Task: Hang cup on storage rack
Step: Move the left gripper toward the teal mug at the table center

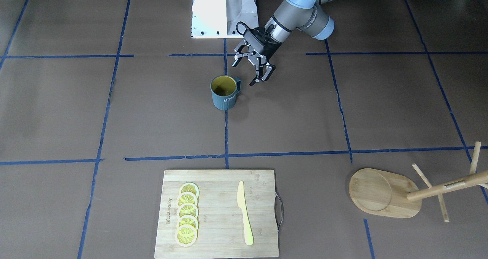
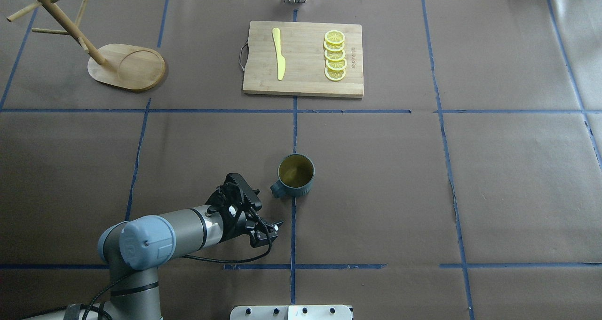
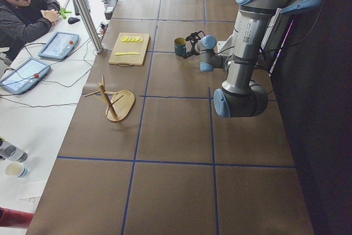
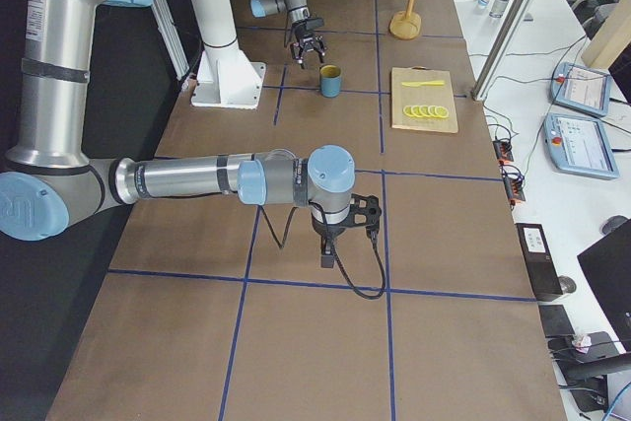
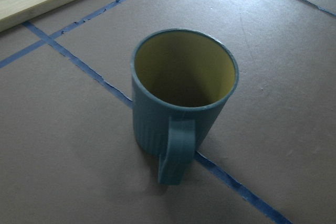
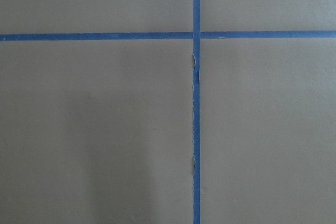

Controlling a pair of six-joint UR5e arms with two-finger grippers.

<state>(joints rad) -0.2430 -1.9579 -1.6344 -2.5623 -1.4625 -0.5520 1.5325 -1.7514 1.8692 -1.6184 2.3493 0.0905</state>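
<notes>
The cup (image 2: 295, 175) stands upright near the table's middle on a blue tape line, its yellow inside showing. It also shows in the front view (image 1: 225, 93) and fills the left wrist view (image 5: 181, 98), with its handle turned toward the camera. My left gripper (image 2: 265, 209) is open and empty, a short way from the handle and not touching it; it also shows in the front view (image 1: 251, 66). The storage rack (image 2: 127, 66) stands upright at the far left corner. My right gripper (image 4: 340, 229) hangs over bare table far from the cup; it is open.
A bamboo cutting board (image 2: 303, 82) with several lemon slices (image 2: 335, 55) and a yellow knife (image 2: 279, 53) lies at the far middle. The white robot base (image 1: 223, 11) stands at the near edge. A person sits at a side desk (image 3: 25, 9).
</notes>
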